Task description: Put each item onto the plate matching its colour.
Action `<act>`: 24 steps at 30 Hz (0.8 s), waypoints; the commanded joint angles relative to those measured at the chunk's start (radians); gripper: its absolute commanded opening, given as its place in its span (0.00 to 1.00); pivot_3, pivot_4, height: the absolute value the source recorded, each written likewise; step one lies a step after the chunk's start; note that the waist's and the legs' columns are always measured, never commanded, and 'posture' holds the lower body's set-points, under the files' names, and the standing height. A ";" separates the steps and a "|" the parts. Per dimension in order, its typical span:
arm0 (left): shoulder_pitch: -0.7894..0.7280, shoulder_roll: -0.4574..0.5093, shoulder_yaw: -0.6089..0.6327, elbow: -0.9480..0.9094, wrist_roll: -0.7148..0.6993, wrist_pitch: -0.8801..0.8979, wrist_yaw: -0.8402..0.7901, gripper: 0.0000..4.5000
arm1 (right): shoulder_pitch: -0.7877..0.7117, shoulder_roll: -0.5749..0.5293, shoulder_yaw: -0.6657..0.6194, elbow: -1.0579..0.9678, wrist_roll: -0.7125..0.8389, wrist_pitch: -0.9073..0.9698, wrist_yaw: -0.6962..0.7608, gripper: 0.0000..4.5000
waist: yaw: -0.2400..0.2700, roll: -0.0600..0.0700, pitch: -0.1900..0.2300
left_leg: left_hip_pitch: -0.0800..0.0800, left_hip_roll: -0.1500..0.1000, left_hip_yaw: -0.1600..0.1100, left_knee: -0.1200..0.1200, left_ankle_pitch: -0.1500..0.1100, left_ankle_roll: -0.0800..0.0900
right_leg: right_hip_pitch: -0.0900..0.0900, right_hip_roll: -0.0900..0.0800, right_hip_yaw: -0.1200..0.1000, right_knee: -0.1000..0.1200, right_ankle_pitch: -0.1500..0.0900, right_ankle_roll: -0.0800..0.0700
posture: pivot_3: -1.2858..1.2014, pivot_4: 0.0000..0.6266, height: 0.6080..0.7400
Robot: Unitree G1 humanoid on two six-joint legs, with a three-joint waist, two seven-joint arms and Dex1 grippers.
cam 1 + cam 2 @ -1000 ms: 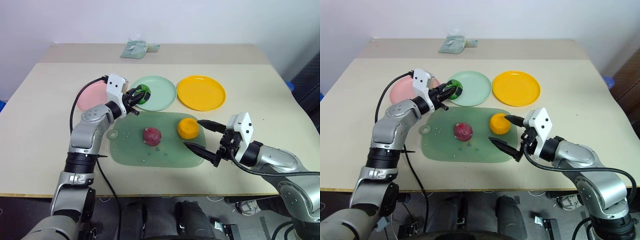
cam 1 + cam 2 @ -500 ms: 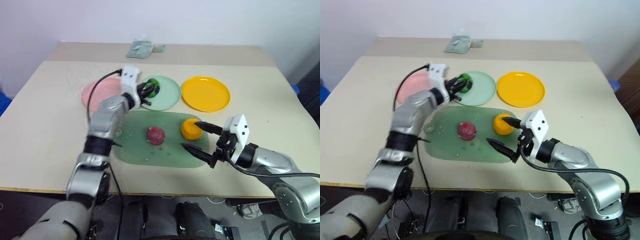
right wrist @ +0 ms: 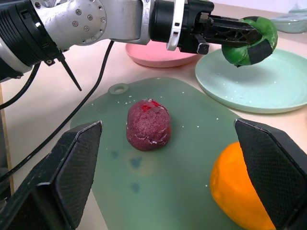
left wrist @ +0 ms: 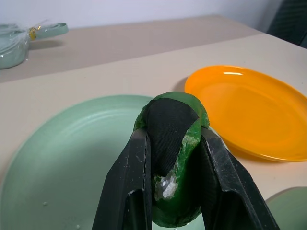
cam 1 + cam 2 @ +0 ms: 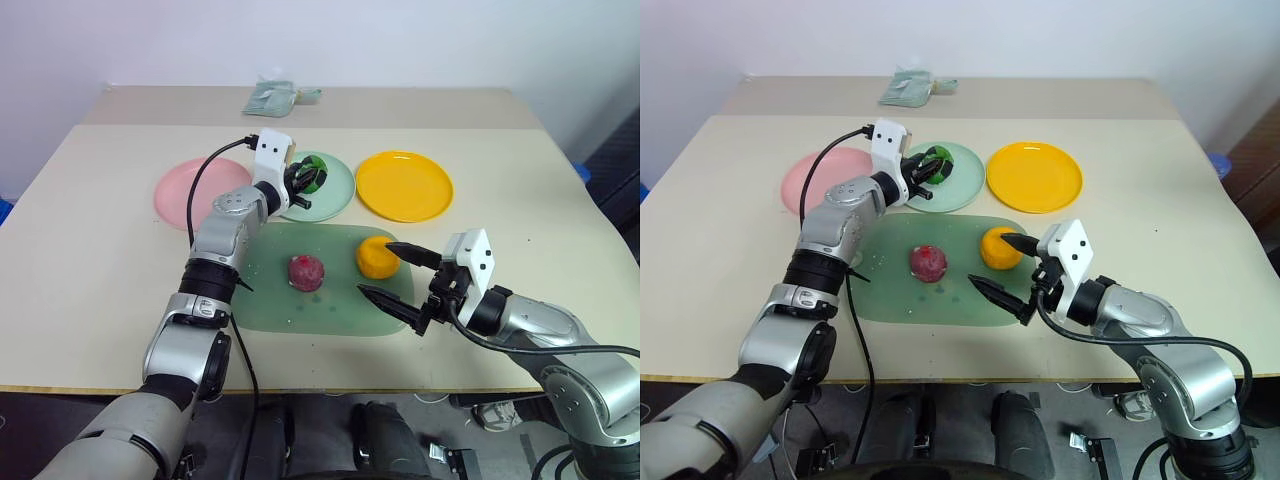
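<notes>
No legible writing. Left gripper (image 4: pixel 173 191) jaws clamp the small green toy food with black patch (image 4: pixel 171 143) above the round mint-green plastic plate (image 5: pixel 335 195). Right gripper (image 5: pixel 395 275) jaws gape wide, empty, beside the orange toy food (image 5: pixel 374 257); the dark red toy food (image 5: pixel 304 272) lies on the translucent green board (image 5: pixel 330 312).

Two toy foods (image 5: pixel 306 272) on board (image 5: pixel 290 316)
</notes>
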 commanded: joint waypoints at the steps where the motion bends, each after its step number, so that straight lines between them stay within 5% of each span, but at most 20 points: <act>1: -0.023 -0.001 0.013 -0.011 0.005 -0.015 0.000 0.45 | -0.009 -0.006 -0.015 -0.024 0.000 -0.017 0.001 1.00 | 0.000 0.000 0.000 | 0.000 0.000 0.000 0.000 0.000 0.000 | 0.000 0.000 0.000 0.000 0.000 0.000 | 0.52 0.24 0.95; 6: -0.025 0.002 0.019 -0.002 0.006 -0.009 0.013 0.99 | -0.007 -0.005 -0.012 -0.020 -0.004 -0.022 0.004 1.00 | 0.000 0.000 0.000 | 0.000 0.000 0.000 0.000 0.000 0.000 | 0.000 0.000 0.000 0.000 0.000 0.000 | 0.52 0.24 0.95; 17: 0.001 0.012 0.102 -0.089 -0.070 -0.030 0.012 0.99 | 0.007 -0.002 -0.015 -0.023 -0.017 -0.031 0.005 1.00 | -0.001 0.000 0.000 | 0.000 0.000 0.000 0.000 0.000 0.000 | 0.000 0.000 0.000 0.000 0.000 0.000 | 0.52 0.24 0.95; 24: 0.167 0.132 0.158 -0.284 -0.145 0.038 -0.095 0.99 | 0.024 -0.013 -0.035 -0.020 -0.022 -0.039 0.014 1.00 | -0.007 0.000 0.000 | 0.001 0.001 0.000 0.000 0.000 -0.001 | 0.000 0.000 0.000 0.001 0.000 0.000 | 0.52 0.24 0.95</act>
